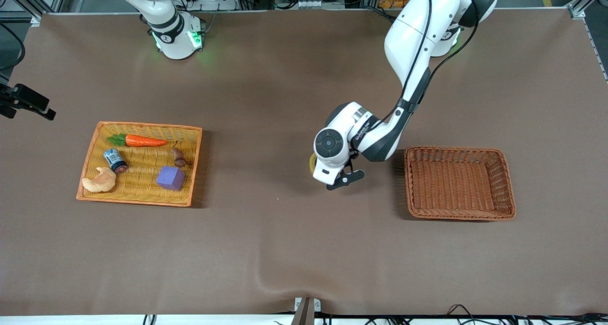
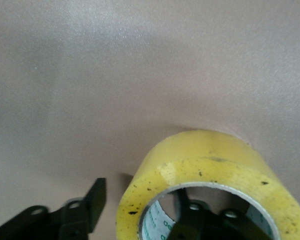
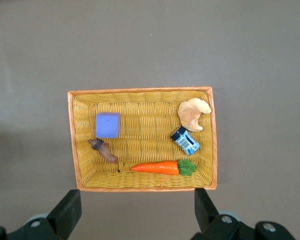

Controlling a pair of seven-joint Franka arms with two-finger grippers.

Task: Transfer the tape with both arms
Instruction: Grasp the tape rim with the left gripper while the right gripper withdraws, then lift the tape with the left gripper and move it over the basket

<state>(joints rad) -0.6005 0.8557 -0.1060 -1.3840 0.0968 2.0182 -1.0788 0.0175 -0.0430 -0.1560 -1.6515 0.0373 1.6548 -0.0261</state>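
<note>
The tape [image 2: 210,165], a yellow roll with a grey-white core, rests on the brown table between the two baskets. In the front view only a sliver of the tape [image 1: 312,162] shows beside the left hand. My left gripper [image 2: 140,205] is down over it, open. One finger [image 2: 94,200] stands outside the roll with a gap to its wall, and the other finger [image 2: 190,220] is inside the core. The left gripper [image 1: 327,173] hides most of the roll from the front. My right gripper [image 3: 137,210] hangs open and empty over bare table beside the yellow basket [image 3: 140,189].
The yellow basket [image 1: 95,139] toward the right arm's end holds a carrot [image 1: 145,141], a purple cube [image 1: 170,178], a small can [image 1: 115,160], a croissant [image 1: 99,180] and a brown piece [image 1: 179,157]. An empty brown wicker basket [image 1: 506,182] sits beside the left hand.
</note>
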